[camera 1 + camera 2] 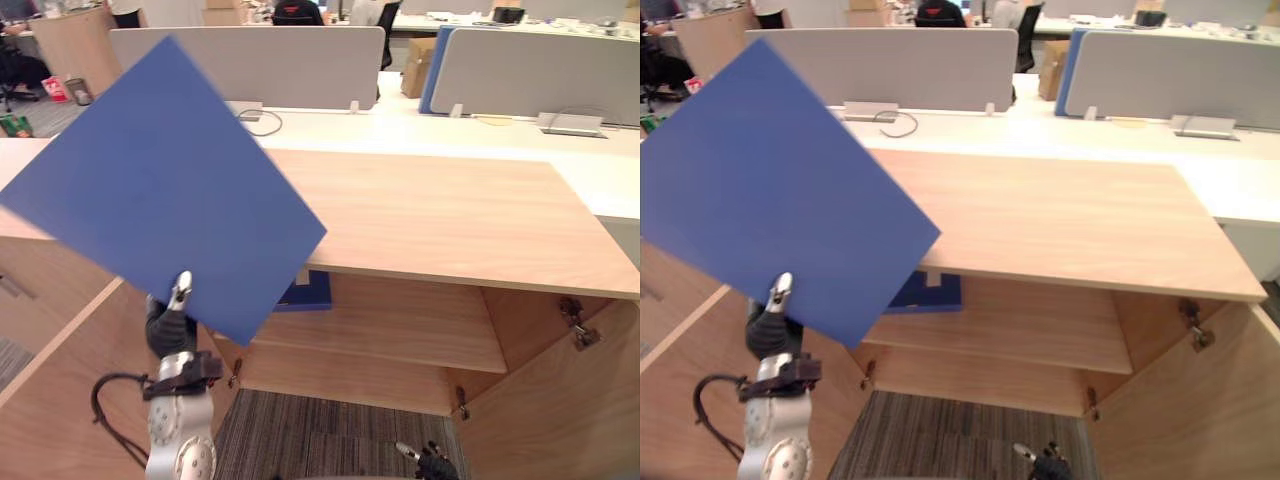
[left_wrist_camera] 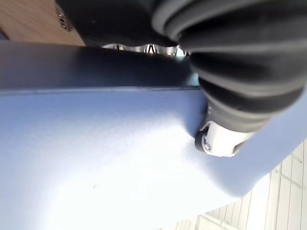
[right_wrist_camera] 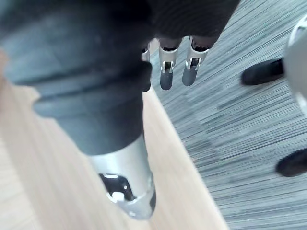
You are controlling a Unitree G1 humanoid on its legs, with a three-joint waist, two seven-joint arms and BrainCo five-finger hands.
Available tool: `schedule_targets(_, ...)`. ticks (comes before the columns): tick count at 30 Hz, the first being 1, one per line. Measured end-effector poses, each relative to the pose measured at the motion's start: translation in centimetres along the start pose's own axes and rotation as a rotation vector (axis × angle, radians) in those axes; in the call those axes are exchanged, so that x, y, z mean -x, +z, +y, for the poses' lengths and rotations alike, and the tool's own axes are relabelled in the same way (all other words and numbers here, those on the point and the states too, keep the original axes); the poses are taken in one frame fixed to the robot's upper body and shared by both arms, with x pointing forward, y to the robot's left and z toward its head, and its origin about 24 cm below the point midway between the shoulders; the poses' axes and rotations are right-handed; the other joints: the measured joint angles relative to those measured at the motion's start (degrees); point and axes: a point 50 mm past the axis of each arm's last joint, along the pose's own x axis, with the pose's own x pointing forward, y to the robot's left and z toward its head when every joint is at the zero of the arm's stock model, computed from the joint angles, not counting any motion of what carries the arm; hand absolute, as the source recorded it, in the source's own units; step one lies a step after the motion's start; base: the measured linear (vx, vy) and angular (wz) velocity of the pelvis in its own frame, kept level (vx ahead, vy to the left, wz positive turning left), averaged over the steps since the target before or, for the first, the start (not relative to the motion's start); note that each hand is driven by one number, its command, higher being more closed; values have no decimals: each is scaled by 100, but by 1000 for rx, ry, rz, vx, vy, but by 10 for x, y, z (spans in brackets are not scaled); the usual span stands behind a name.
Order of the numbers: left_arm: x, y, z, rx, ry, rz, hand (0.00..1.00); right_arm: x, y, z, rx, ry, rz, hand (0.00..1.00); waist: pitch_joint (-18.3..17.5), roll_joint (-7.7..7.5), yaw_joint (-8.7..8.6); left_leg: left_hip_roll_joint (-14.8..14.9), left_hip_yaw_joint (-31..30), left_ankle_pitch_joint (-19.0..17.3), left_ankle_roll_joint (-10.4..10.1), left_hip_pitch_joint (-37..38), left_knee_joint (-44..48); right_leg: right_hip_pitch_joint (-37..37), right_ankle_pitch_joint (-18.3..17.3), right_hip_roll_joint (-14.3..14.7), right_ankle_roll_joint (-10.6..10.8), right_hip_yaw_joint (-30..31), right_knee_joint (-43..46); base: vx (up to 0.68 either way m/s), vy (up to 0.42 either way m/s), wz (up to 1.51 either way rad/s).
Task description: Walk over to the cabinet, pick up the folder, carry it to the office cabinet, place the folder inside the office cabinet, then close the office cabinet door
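Open office, grey striped carpet [image 1: 330, 430]; at the back 2 grey screens [image 1: 290, 65] on white desks. In front, 1 wood-grain cabinet [image 1: 440, 215] w/ a flat top and 2 doors swung open: L door [image 1: 60, 400], R door [image 1: 560, 410] w/ metal hinges. At left, 1 folder [image 1: 160, 185]: plain blue, flat, matte, rectangular, held up tilted on a corner in front of the cabinet's left end, not inside it. L hand [image 1: 172, 325] grips its lower edge, thumb on the near face, fingers behind. Inside, 1 shelf [image 1: 400, 325] w/ 1 blue item [image 1: 310, 292] at its left end, partly hidden by the folder. R hand [image 1: 432, 462] is low over the carpet, fingers [image 3: 165, 72] hanging loose, holding nothing.
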Motion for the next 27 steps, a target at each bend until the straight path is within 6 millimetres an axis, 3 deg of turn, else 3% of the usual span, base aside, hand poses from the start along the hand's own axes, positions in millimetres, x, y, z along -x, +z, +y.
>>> schedule_targets(4,6,4,-6,41,-30,-9,100,12,30,9,-58,-5,-175,0,-4,-16,-55,60,278,-92,12,142,-5,-30,38,-6,-13,240,55,-70,40,-42)
schedule_targets(8,6,14,-19,71,-91,-50,100,30,86,-1,-149,-83,-435,0,-59,10,-137,119,578,-176,53,221,-22,-130,37,23,-1,467,48,-87,21,-36)
schedule_targets(12,5,18,-24,76,-103,-79,100,54,123,-4,-164,-136,-625,0,-177,1,-134,231,877,-153,-23,221,4,-280,118,125,-43,731,46,-8,-22,-42)
schedule_targets(15,4,19,-28,31,-120,-95,100,79,154,-3,-127,-181,-805,0,-193,12,-136,331,1096,-211,-105,262,38,-335,140,223,-48,917,40,18,-46,-32)
schedule_targets(17,1,19,-34,-20,-156,-106,100,106,179,-3,-102,-221,-972,0,-207,37,-140,397,1165,-259,-162,260,61,-370,141,282,-48,938,39,24,-57,-22)
schedule_targets(21,-4,19,-47,-59,-214,-131,100,143,205,7,14,-290,-1203,0,-235,80,-142,459,1205,-353,-205,192,190,-383,141,324,-47,954,45,35,-41,-10)
schedule_targets(27,-8,18,-60,-68,-299,-146,100,156,230,47,71,-114,-1356,0,-248,147,-140,412,1206,-423,-203,153,262,-419,140,318,-45,1029,49,-5,-6,-5)
